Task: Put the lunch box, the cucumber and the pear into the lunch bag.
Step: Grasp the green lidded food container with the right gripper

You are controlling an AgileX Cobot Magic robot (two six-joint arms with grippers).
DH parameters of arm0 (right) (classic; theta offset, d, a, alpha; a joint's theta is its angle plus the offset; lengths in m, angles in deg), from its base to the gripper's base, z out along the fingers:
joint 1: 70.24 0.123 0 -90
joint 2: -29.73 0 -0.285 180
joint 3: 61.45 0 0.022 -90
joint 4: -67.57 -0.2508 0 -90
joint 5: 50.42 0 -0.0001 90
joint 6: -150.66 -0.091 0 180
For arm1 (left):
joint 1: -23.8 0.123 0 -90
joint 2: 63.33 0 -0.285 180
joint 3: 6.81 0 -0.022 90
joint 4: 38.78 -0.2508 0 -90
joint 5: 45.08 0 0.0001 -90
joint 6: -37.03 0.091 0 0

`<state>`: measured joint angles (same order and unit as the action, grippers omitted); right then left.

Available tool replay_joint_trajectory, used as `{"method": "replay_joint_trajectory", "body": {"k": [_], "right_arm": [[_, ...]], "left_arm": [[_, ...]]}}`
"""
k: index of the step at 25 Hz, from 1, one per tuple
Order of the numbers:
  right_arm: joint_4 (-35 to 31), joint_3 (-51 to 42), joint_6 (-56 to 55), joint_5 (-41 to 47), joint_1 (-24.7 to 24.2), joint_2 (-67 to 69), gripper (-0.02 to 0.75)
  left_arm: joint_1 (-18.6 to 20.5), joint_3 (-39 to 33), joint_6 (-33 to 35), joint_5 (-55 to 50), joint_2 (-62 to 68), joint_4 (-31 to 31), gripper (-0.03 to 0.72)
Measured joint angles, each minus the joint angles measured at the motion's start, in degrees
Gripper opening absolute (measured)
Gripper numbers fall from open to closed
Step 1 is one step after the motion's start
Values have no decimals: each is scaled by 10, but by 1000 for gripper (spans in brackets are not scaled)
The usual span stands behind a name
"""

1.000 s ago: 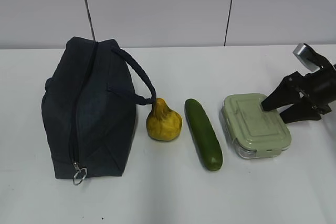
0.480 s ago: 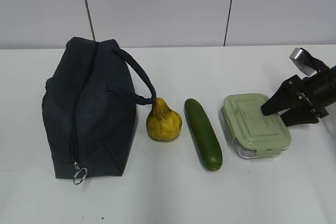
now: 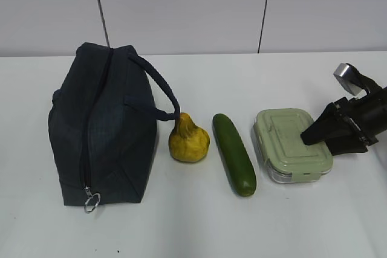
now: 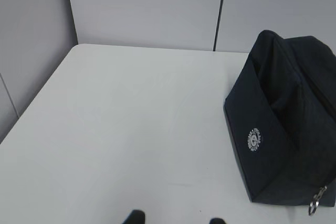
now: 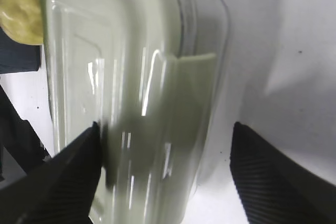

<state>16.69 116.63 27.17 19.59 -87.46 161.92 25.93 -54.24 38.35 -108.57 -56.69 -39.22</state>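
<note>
The lunch box (image 3: 289, 143), clear with a sage-green lid, lies right of the dark green cucumber (image 3: 234, 154) and the yellow pear (image 3: 188, 140). At the left stands the navy lunch bag (image 3: 103, 125), its top zipper closed and the ring pull (image 3: 91, 200) hanging at the front. My right gripper (image 3: 317, 144) is open and straddles the box's right end. In the right wrist view one finger (image 5: 79, 171) lies over the lid (image 5: 131, 77) and the other finger (image 5: 273, 177) stands clear of the box's side. My left gripper (image 4: 176, 217) is open over bare table, left of the bag (image 4: 289, 114).
The white table (image 3: 199, 222) runs back to a grey panelled wall (image 3: 181, 10). The bag's loop handle (image 3: 160, 89) arches toward the pear. The left wrist view shows the table's left edge (image 4: 31, 108) beside a wall.
My right gripper has dropped lower onto the lunch box's right end and its jaws have narrowed slightly. The box has shifted slightly left; the cucumber, pear and bag have not moved.
</note>
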Motion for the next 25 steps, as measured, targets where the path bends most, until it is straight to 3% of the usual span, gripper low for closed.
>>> {"method": "replay_joint_trajectory", "body": {"k": [6,13,21,25], "right_arm": [[-7,0,12,0,0,0,551],[-33,0,13,3,0,0,394],[-34,-1,11,4,0,0,377],[-36,-1,11,4,0,0,375]], "left_arm": [[0,0,0,0,0,0,238],[0,0,0,0,0,0,238],[0,0,0,0,0,4,238],[0,11,0,45,27,53,238]]}}
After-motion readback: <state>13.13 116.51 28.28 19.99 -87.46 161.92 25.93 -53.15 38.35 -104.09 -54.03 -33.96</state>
